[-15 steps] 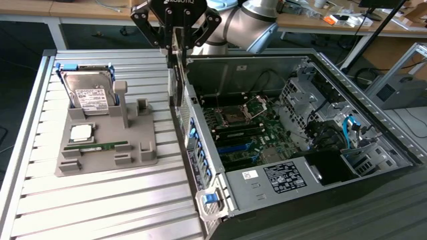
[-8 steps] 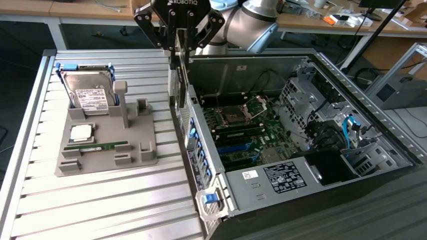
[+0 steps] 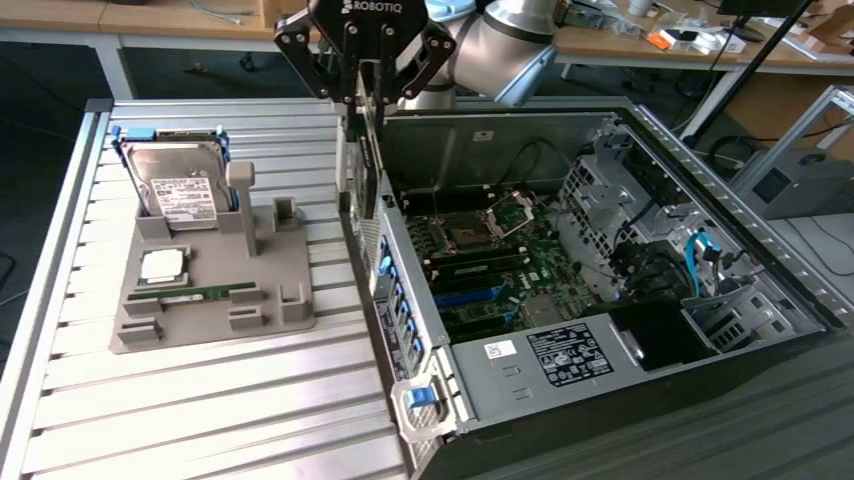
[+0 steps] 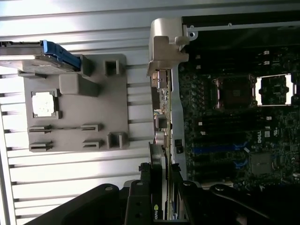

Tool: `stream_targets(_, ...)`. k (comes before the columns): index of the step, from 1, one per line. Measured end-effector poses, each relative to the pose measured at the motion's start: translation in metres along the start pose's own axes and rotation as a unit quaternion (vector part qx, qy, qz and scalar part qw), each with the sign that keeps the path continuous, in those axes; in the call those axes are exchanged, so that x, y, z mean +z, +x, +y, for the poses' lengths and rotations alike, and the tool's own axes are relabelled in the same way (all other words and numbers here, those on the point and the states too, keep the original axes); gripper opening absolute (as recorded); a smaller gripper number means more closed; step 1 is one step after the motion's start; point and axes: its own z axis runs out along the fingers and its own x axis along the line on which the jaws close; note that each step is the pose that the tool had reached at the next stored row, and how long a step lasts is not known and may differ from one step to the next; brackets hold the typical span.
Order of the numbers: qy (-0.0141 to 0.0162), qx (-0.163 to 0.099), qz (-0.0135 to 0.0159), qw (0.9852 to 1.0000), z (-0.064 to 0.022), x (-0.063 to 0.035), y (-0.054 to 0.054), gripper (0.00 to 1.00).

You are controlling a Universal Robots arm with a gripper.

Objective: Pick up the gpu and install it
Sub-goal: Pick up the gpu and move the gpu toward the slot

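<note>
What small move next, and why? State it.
Probably carry the gpu toward the exterior view's right. It hangs edge-on above the case wall, not yet over the blue slots on the motherboard.

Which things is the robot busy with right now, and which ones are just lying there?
Part of the job:
- the gpu, held edge-on in the tool
- the open computer case, with the motherboard inside

Just lying about:
- the hard drive
- the processor chip
- the memory stick
- the gray holder they sit on
</note>
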Motion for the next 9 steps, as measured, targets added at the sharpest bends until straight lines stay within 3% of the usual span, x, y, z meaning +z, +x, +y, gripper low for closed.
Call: stream_targets(9, 0.0000, 0.000, 0.0000, 1.0000, -0.0040, 0.0002, -0.0050, 0.27)
